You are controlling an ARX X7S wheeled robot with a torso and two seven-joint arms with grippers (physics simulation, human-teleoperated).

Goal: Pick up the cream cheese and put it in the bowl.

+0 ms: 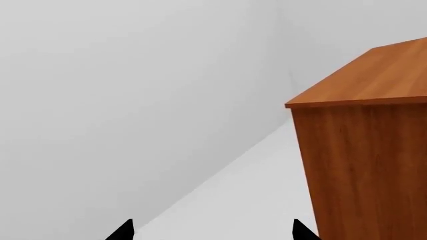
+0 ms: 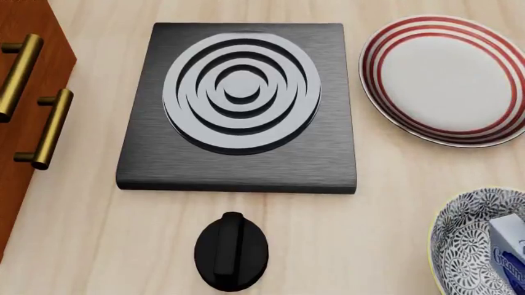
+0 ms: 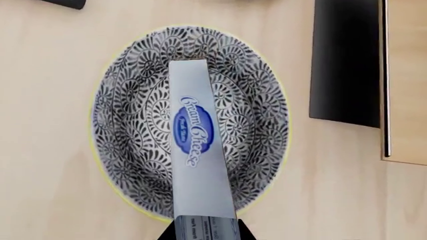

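Note:
In the right wrist view the cream cheese (image 3: pixel 200 145), a light blue-grey box with a dark blue oval logo, sits over the middle of the blue-and-white floral bowl (image 3: pixel 127 125). My right gripper (image 3: pixel 205 234) is shut on the box's near end, with one black fingertip on each side. In the head view the bowl (image 2: pixel 468 246) is at the bottom right edge with a corner of the cream cheese (image 2: pixel 510 243) inside its outline; neither gripper shows there. My left gripper (image 1: pixel 213 235) is open and empty, beside a wooden cabinet, away from both things.
A black stove plate (image 2: pixel 238 104) with grey rings lies in the middle, with a black knob (image 2: pixel 231 252) in front of it. A white plate with red rings (image 2: pixel 447 80) is at the back right. A wooden cabinet (image 2: pixel 24 92) with brass handles stands at the left.

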